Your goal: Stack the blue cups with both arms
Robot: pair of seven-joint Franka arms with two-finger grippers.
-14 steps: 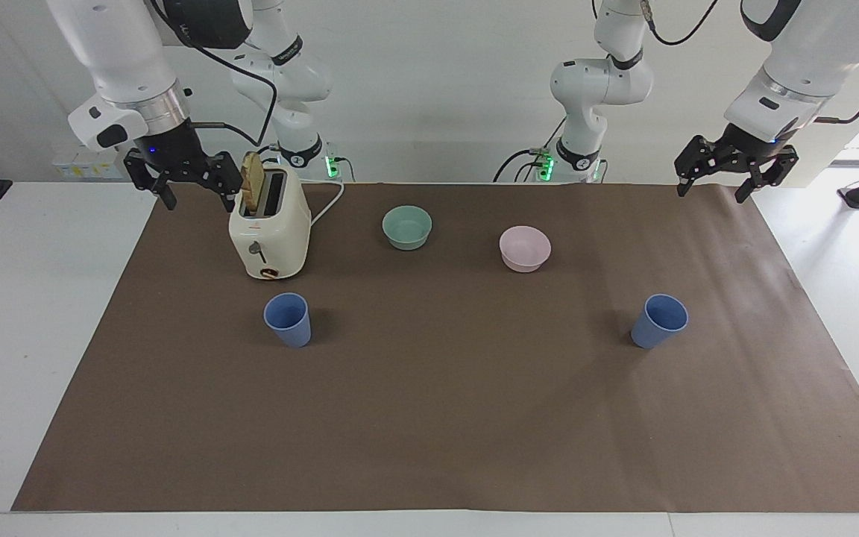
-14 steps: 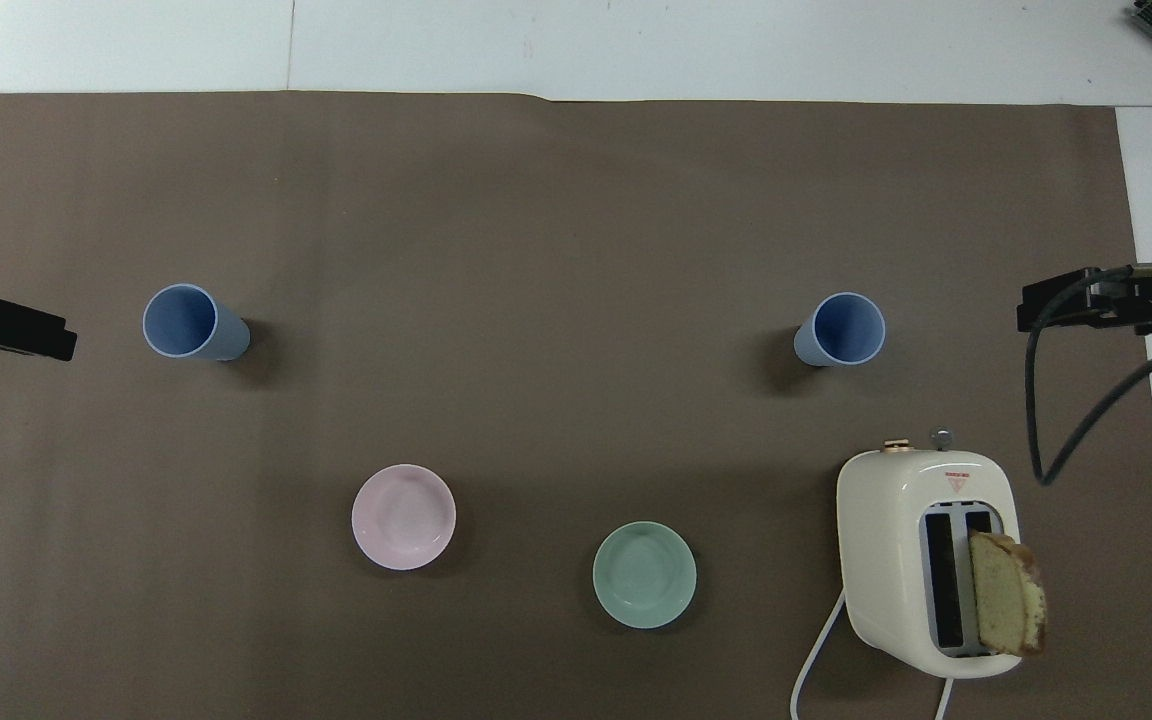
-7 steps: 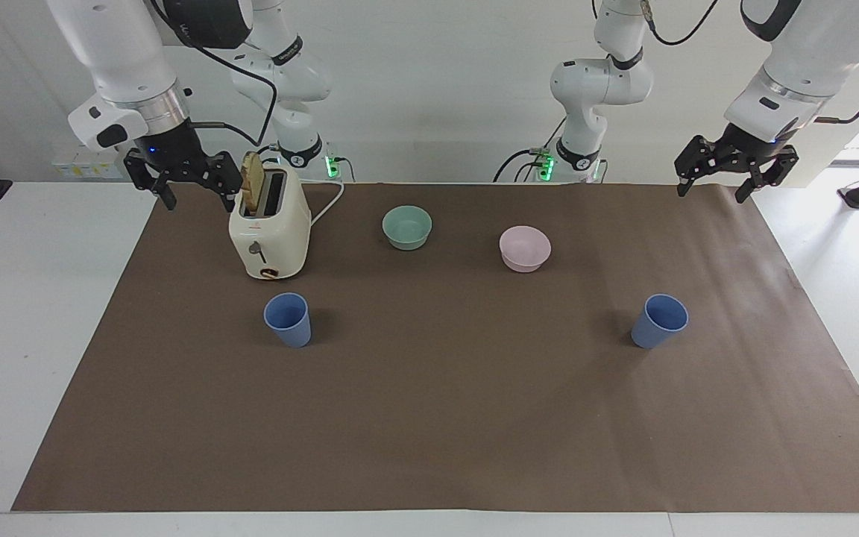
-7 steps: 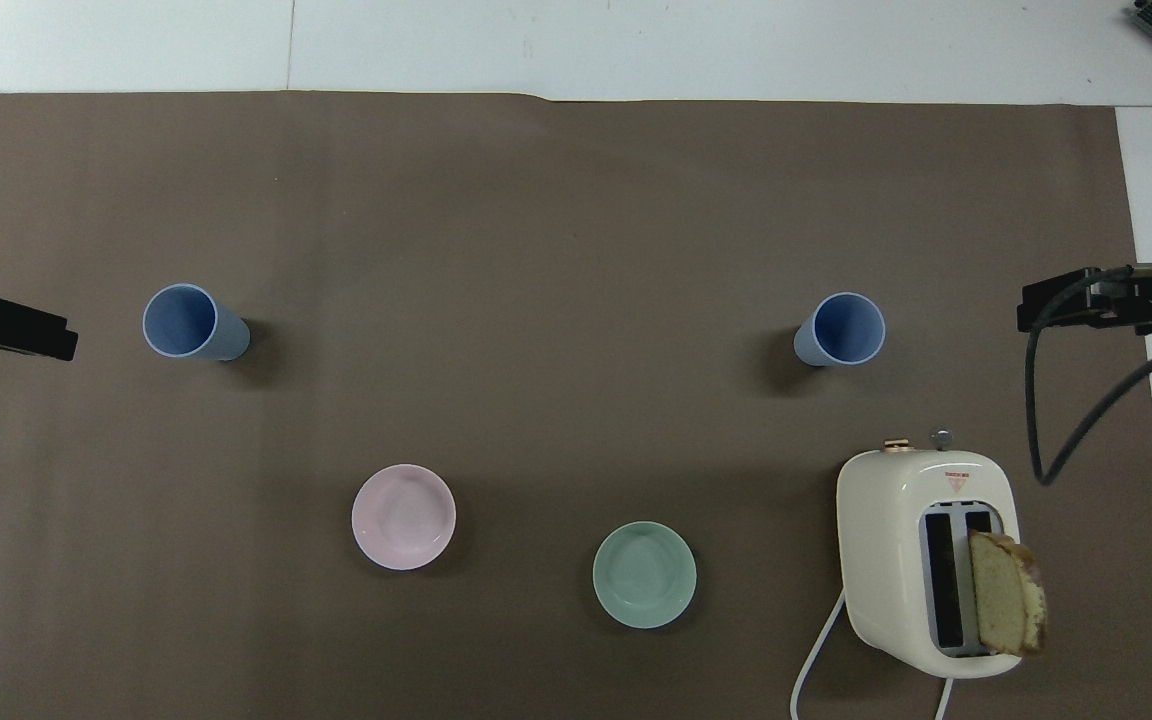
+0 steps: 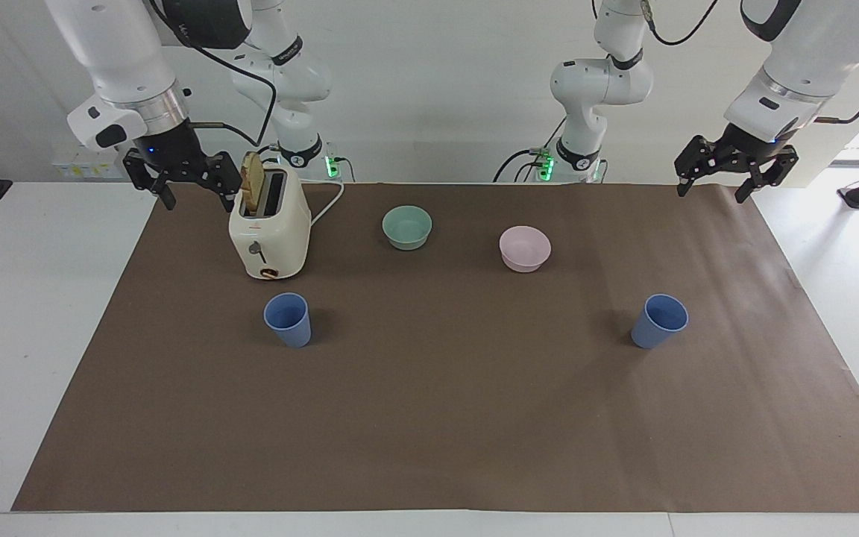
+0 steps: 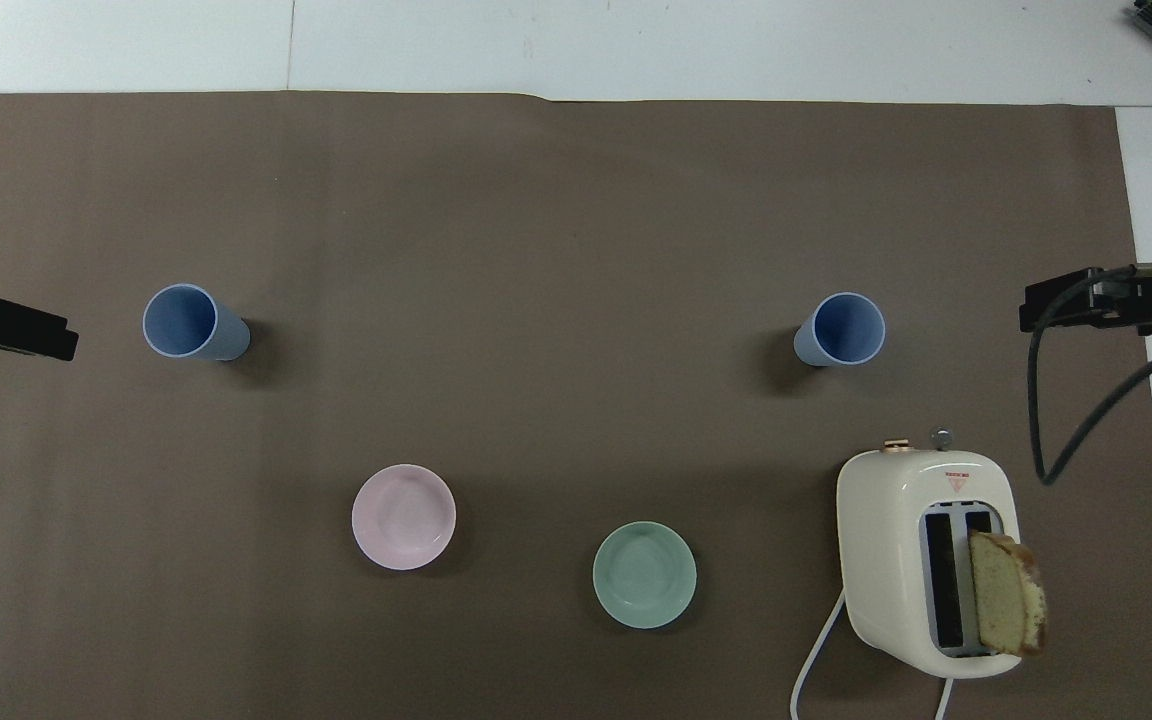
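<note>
1. Nothing is stacked yet: both blue cups stand upright and well apart on the brown surface. Taking the middle of the surface in the facing view as the clock's centre, one cup sits at about 9 o'clock, the other cup at about 3 o'clock.
2. The right gripper hangs open and empty at about 10 o'clock, over the surface's edge beside the toaster.
3. The left gripper hangs open and empty at about 2 o'clock, over the opposite corner.
4. The step in hand looks like the approach. Next, each gripper must descend to the cup at its own end and close on it.
5. The right arm's path should avoid the toaster and its bread slice.
</note>
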